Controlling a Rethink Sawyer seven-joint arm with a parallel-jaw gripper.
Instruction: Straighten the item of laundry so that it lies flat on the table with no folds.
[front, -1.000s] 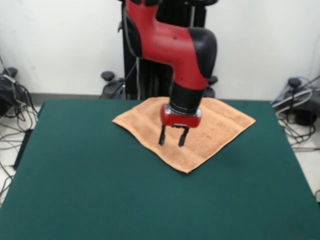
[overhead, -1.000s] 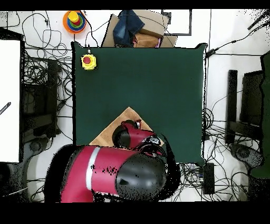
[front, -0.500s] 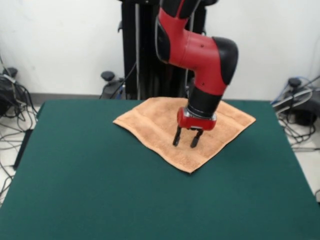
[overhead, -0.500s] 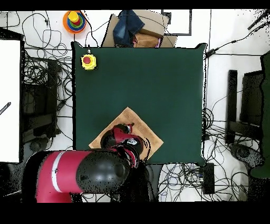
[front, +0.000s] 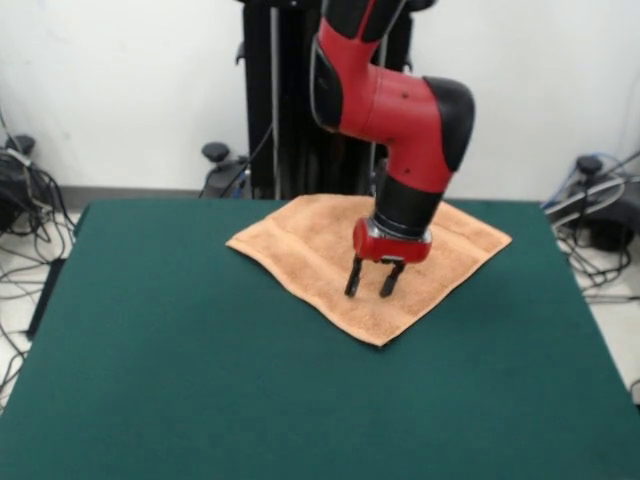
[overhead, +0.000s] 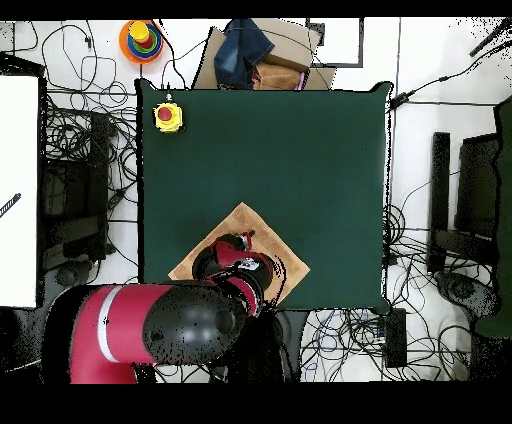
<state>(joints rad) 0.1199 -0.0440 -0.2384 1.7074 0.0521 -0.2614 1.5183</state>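
A: Front view, item one, nearest us: the table (front: 250, 400), green top, bare across its whole front half.

B: Item two, farther back: the towel (front: 320, 255), peach, lying as a diamond on the far half of the table, right of centre. We log one corner pointing toward us, one reaching left, one reaching right, and the far edge close to the table's back edge.

A: Item three: the gripper (front: 369, 281), hanging from the red arm (front: 395, 100). Its two fingers (front: 353, 277) stand apart with nothing between them, pointing down over the towel's middle, toward its near corner. We cannot tell whether the tips touch the cloth.

B: Relation that matters: the towel spreads out on every side of the gripper, with the near corner just ahead of it and the right corner off to its side. The left corner lies off to its other side.

A: Condition: we judge the towel nearly flat. A slight ripple shows along its left edge, no clear fold.

B: The overhead view (overhead: 240, 215) agrees on placement: towel at the table's edge nearest the robot's base, arm covering much of it.
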